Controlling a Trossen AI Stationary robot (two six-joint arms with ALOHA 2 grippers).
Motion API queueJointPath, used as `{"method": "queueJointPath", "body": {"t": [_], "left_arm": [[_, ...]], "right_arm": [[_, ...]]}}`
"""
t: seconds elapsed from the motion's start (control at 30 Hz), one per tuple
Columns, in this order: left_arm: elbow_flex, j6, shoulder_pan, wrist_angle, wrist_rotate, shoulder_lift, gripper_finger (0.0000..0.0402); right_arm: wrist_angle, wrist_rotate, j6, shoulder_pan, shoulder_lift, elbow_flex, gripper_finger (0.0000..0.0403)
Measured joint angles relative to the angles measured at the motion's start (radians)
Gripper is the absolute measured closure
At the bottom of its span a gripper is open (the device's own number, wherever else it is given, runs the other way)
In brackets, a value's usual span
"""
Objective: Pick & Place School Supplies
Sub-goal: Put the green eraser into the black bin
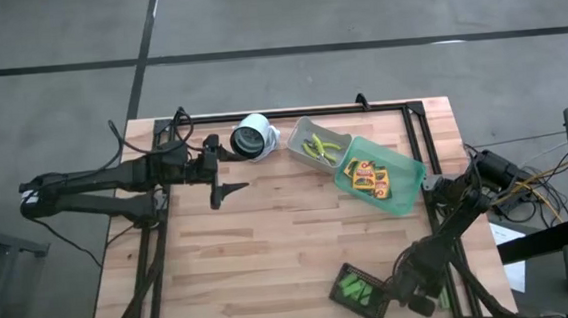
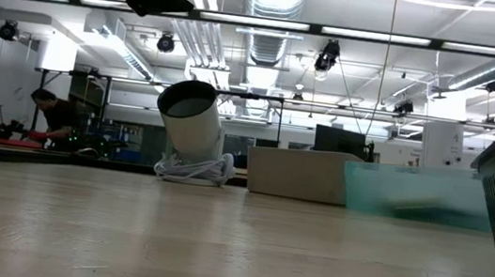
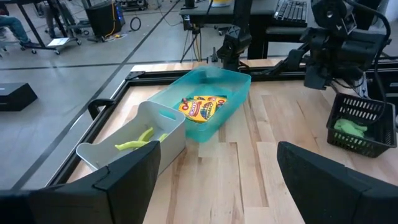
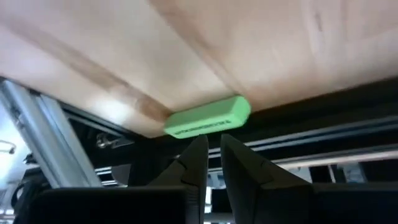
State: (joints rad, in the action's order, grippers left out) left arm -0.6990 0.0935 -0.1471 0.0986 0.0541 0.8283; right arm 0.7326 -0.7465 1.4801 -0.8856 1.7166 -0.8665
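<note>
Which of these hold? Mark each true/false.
1. Packs lie in the green bin. True.
2. Left tool is shut. False: it is open, over bare table.
3. Green blocks lie in the dark tray. True.
4. Grey bin is empty. False: it holds pliers.
5. Right tool hangs over the green bin. False: it is at the table's edge beside the tray.
</note>
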Motion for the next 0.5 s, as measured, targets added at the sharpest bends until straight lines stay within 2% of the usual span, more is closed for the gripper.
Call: {"method": "queueJointPath", "body": {"t": [0.27,0.4,0.5], "left_arm": [[0.000,0.000,0.000,0.000,0.000,0.000,0.0074],[0.000,0.000,0.000,0.000,0.000,0.000,0.0074],[0.000,0.000,0.000,0.000,0.000,0.000,0.0074]], "right_arm": [[-0.014,0.164,-0.092,0.002,-0.079,-0.060,0.0360],[0.030,0.245,0.058,0.002,-0.139,-0.063,0.0360],[0.085,0.253,0.240,0.003,-0.171,-0.058,0.0360]]}}
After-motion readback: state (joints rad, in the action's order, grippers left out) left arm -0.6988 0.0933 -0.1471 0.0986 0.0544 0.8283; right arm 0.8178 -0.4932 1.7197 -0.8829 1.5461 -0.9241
